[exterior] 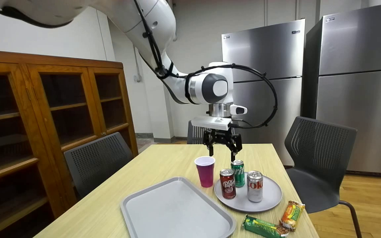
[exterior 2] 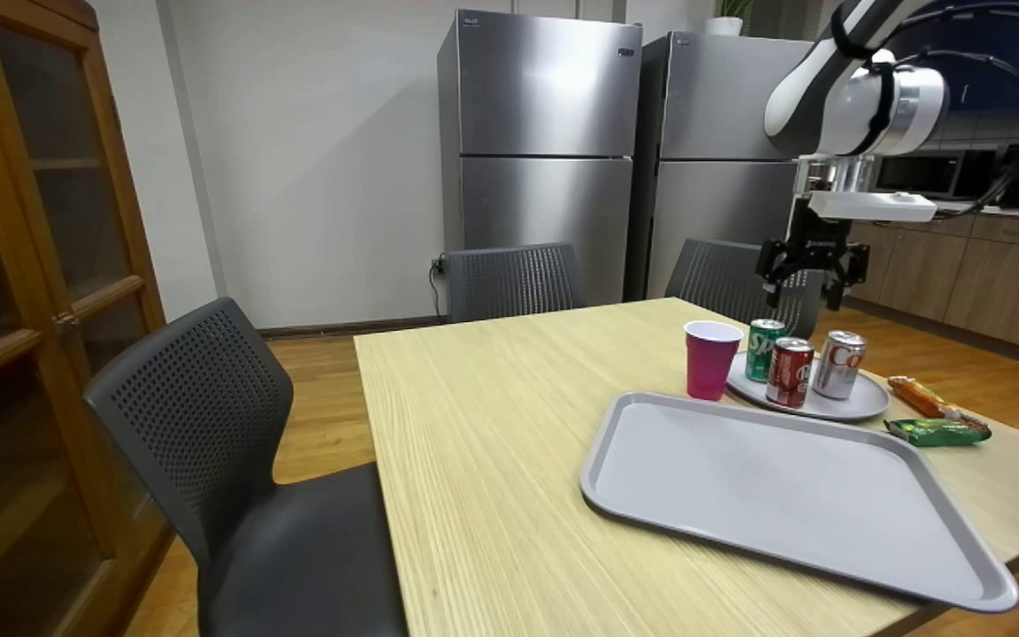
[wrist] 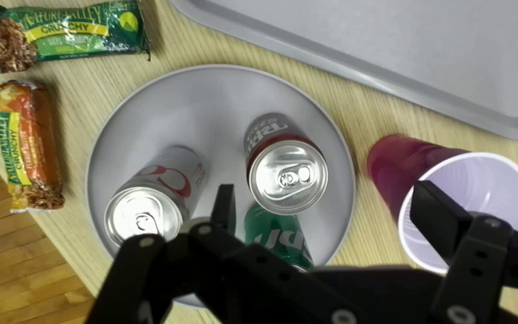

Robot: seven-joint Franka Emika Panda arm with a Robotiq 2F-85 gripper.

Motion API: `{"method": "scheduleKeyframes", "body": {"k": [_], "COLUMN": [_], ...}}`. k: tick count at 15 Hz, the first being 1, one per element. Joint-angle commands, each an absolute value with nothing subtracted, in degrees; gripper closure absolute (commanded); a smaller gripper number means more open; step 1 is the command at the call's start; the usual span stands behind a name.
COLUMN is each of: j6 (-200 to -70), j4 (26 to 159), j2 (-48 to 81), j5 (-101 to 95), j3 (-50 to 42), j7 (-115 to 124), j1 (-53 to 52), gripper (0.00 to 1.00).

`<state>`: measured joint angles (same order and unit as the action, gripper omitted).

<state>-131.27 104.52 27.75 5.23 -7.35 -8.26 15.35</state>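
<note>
In an exterior view, my gripper (exterior: 222, 155) hung spread wide, released, near the far green can (exterior: 239, 175); the purple cup (exterior: 205, 173) stood left, the silver can (exterior: 255, 187) right.

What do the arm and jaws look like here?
The arm is white, with dark grey joint trim and a silver collar above a white box. A black cable, strapped on with black bands, loops beside it. The jaws are black and angular.
</note>
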Motion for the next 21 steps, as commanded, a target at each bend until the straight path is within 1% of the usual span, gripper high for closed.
{"method": "scheduleKeyframes", "body": {"k": [1, 8, 14, 19, 20, 21], "j6": [-135.24, -139.39, -140.17, -139.03, -138.98, -138.98], "j4": [115.95, 131.63, 142.58, 148.43, 144.98, 145.96], "j2": [18.36, 5.86, -4.62, -11.39, -6.95, -8.05], "j5": [4.57, 1.91, -4.91, -8.38, -6.49, -6.89], "j3": [-7.08, -7.18, -7.84, -7.9, -8.25, -8.27], "j7": [-10.46, -16.12, -14.85, -14.11, -14.9, -14.87], "j1": [14.49, 12.22, 10.26, 10.19, 9.96, 9.94], "gripper": [0.0, 0.0, 0.0, 0.0, 0.0, 0.0]}}
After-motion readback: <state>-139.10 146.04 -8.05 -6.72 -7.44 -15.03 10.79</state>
